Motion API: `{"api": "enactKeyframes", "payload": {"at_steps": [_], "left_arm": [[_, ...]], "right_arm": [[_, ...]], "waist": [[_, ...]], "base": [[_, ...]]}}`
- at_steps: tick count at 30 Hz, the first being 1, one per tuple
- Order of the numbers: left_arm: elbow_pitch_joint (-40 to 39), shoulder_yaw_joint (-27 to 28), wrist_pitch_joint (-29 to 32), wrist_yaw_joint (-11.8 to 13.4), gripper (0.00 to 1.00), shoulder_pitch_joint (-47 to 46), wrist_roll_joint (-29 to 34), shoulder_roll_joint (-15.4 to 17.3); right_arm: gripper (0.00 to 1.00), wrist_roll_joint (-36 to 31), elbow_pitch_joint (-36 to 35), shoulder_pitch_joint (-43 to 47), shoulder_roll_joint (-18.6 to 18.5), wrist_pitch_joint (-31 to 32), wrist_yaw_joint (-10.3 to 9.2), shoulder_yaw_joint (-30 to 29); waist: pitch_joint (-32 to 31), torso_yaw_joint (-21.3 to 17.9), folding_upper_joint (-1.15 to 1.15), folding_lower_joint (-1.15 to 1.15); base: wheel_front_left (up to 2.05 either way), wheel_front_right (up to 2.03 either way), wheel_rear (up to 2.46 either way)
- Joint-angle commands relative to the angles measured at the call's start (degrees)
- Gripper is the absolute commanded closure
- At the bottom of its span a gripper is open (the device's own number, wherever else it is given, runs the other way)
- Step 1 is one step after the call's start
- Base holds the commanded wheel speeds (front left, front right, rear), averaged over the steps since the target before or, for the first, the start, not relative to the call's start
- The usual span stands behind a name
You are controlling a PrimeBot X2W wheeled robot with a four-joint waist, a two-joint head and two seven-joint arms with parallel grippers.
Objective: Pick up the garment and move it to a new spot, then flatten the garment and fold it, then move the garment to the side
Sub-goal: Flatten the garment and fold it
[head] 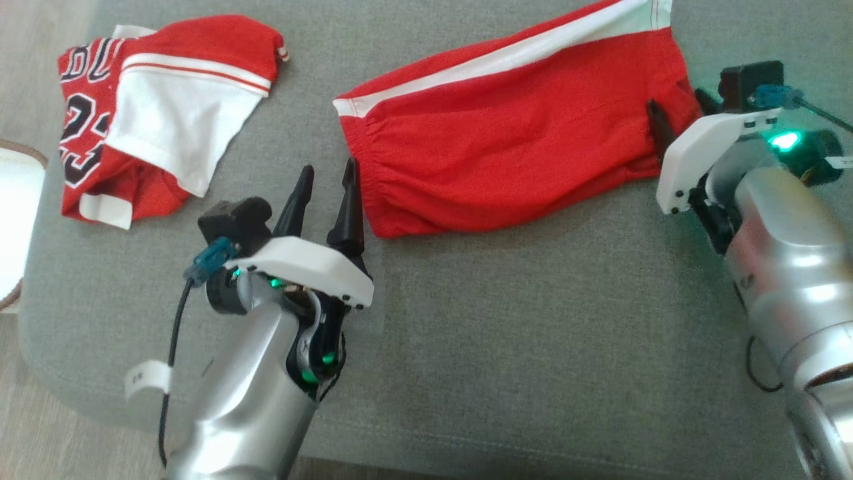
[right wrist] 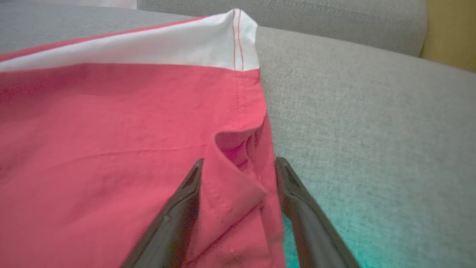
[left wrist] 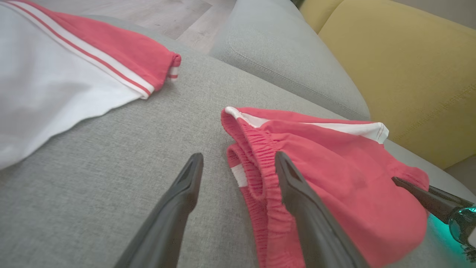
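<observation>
The garment is a pair of red shorts with a white side stripe, lying spread across the grey sofa seat. My left gripper is open at the elastic waistband; one finger rests over the shorts and the other over bare cushion. At the opposite end, my right gripper is open and straddles the hem corner of the shorts, with a fold of red cloth between the fingers. The right gripper's finger also shows at the far end of the shorts.
A crumpled red and white jersey with black numbers lies at the seat's far left. A grey back cushion and a yellow cushion stand behind. A pale round object sits past the left edge, over wood floor.
</observation>
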Motion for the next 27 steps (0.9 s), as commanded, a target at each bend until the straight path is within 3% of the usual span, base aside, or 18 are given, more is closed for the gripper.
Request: {"api": "enactKeyframes", "payload": {"at_steps": [1,2,14,23,27], "left_arm": [[-2.2,2.19,-0.35,0.49,0.0,0.28,0.98,1.15],[-2.43,2.42,-0.35,0.64,0.0,0.74,1.28,1.15],[-1.33,5.74,-0.35,0.74,0.0,9.02,4.86,1.15],[-0.92,7.3,-0.35,0.04,0.0,14.17,6.47,1.15],[-0.84,7.5,-0.35,-0.32,0.0,14.88,6.76,1.15]], "right_arm": [[0.69,1.85,0.48,3.73,2.24,2.73,0.37,1.62],[1.0,3.03,0.17,4.33,2.57,3.64,0.37,2.09],[1.0,17.65,-7.91,12.86,-1.56,-2.22,0.37,0.76],[1.0,21.11,-14.5,18.71,-6.76,-4.73,0.37,2.9],[1.0,20.54,-19.56,17.19,-6.85,-5.71,0.37,5.1]], "waist": [[-0.81,0.27,0.0,0.0],[-1.13,0.32,0.0,0.0],[-9.07,-1.97,0.0,0.0],[-11.76,-3.63,0.0,0.0],[-11.82,-3.49,0.0,0.0]], "base": [[0.0,0.0,0.0],[0.0,0.0,0.0],[0.0,0.0,0.0],[0.0,0.0,0.0],[0.0,0.0,0.0]]}}
